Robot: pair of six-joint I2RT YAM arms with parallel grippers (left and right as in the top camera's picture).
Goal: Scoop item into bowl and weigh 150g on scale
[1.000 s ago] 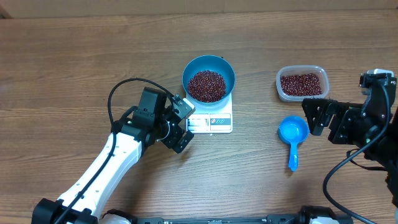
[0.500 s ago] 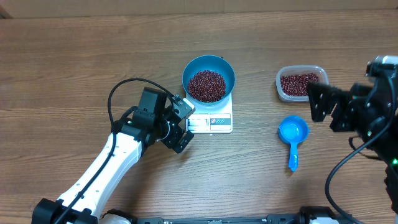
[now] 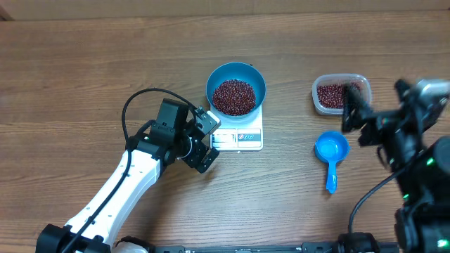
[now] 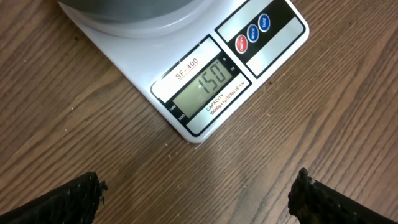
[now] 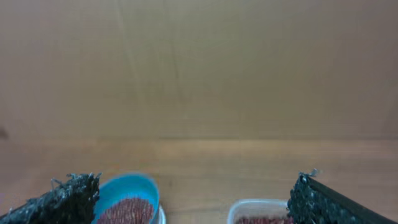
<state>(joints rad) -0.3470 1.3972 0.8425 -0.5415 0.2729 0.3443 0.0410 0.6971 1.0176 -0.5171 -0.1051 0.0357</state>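
The blue bowl [image 3: 235, 76] stands on the white scale [image 3: 242, 138] and holds a heap of red-brown beans [image 3: 233, 96]. My left gripper [image 3: 210, 140] hovers open just left of the scale's front, nothing between its fingers. In the left wrist view the scale [image 4: 205, 81] shows 150 on its display, beyond the left gripper [image 4: 199, 196]. My right gripper [image 3: 358, 118] is open and empty, raised near the clear tub. The right wrist view looks level across the table from the right gripper [image 5: 196, 199] at the bowl [image 5: 127, 186] with its beans [image 5: 124, 213].
A clear plastic tub [image 3: 318, 95] holding more beans sits at the right, partly covered by the right gripper; its rim [image 5: 258, 205] also shows in the right wrist view. A small blue scoop [image 3: 330, 151] lies empty on the table in front of the tub.
My right arm has lifted and swung toward the back, its gripper now overlapping the tub. The left arm, bowl, scale and scoop have not moved.
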